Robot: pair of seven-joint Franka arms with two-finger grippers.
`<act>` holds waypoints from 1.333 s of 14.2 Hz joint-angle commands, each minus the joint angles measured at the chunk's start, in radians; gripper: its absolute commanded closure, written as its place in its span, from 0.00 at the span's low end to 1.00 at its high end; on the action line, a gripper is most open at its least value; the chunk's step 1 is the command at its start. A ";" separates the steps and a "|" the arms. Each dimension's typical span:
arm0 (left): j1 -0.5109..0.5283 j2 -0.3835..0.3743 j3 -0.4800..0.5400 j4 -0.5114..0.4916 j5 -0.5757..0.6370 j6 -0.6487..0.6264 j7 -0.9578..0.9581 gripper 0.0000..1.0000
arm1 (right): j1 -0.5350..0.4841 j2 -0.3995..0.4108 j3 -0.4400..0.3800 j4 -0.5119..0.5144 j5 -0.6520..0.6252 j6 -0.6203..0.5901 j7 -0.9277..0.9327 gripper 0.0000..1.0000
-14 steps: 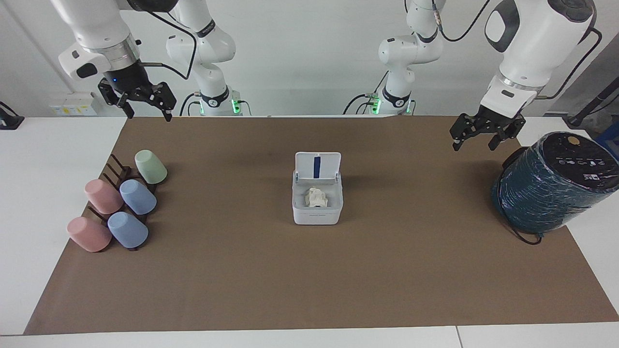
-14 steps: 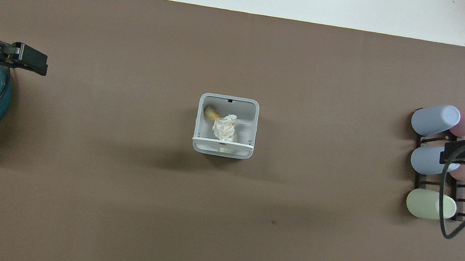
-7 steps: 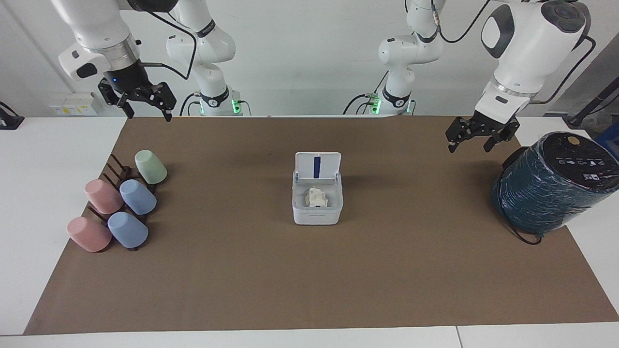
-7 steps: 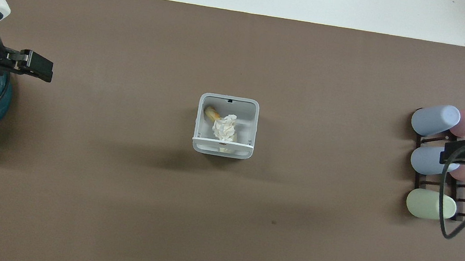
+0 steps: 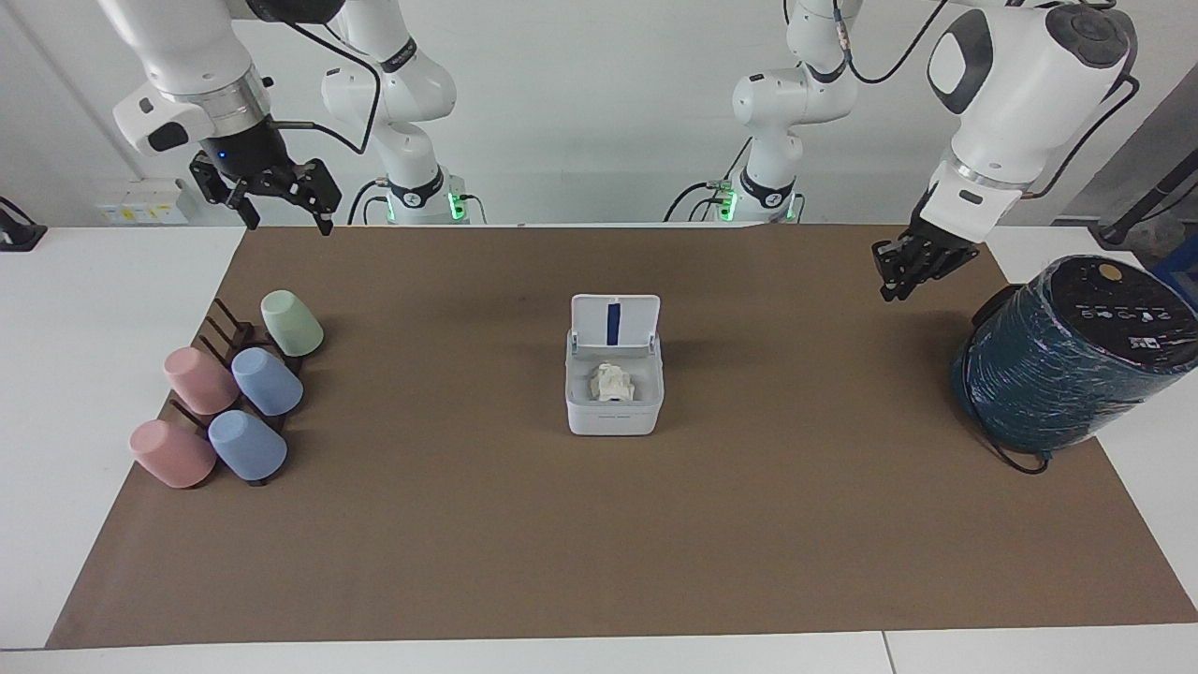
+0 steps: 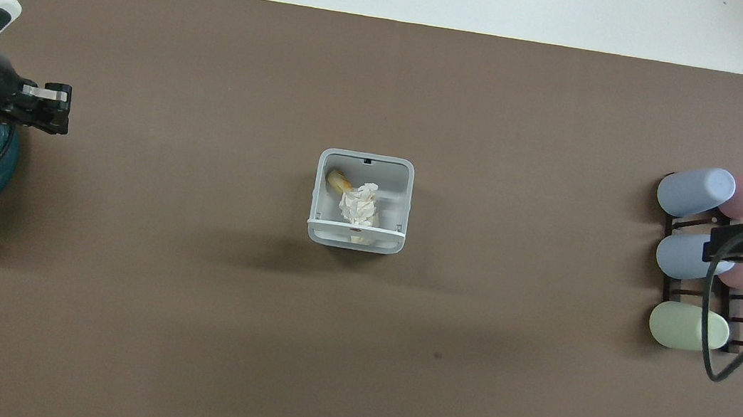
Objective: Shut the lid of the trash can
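The trash can [image 5: 613,417] is a small white square box in the middle of the brown mat; it also shows in the overhead view [image 6: 355,241]. Its lid [image 5: 615,322] stands upright on the edge nearer the robots, blue stripe showing. Crumpled paper [image 5: 611,382] lies inside. My left gripper [image 5: 900,277] hangs in the air over the mat beside the teal cylinder, well apart from the can. My right gripper [image 5: 284,208] is open and empty, raised at the right arm's end of the table, and waits there.
A large dark teal cylinder [image 5: 1067,356] stands at the left arm's end of the mat. A dark rack with several pink, blue and green cups [image 5: 234,393] lies at the right arm's end. The brown mat [image 5: 599,543] covers most of the table.
My left gripper has almost closed and shifted a little toward the middle of the table. The right gripper, the can and the lid have not moved.
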State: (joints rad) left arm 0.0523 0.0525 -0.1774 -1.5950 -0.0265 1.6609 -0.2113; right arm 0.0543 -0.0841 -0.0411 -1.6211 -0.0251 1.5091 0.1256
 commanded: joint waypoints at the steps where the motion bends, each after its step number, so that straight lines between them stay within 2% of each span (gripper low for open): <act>1: -0.043 -0.057 0.004 -0.081 -0.013 0.019 -0.138 1.00 | -0.019 -0.013 0.010 -0.006 0.010 0.000 -0.030 0.00; 6: -0.199 -0.132 0.004 -0.239 -0.042 0.140 -0.578 1.00 | -0.019 -0.013 0.010 -0.006 0.008 0.000 -0.030 0.00; 9: -0.259 -0.137 0.004 -0.255 -0.084 0.200 -0.718 1.00 | -0.019 -0.013 0.010 -0.006 0.008 0.000 -0.030 0.00; 14: -0.377 -0.140 0.004 -0.284 -0.085 0.307 -0.911 1.00 | -0.019 -0.013 0.010 -0.008 0.010 0.000 -0.030 0.00; 19: -0.471 -0.129 0.004 -0.351 -0.085 0.459 -1.034 1.00 | -0.019 -0.013 0.010 -0.008 0.008 0.000 -0.030 0.00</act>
State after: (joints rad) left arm -0.3794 -0.0508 -0.1908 -1.8758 -0.0990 2.0479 -1.2032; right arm 0.0543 -0.0841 -0.0411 -1.6211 -0.0251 1.5091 0.1256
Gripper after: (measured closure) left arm 0.987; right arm 0.000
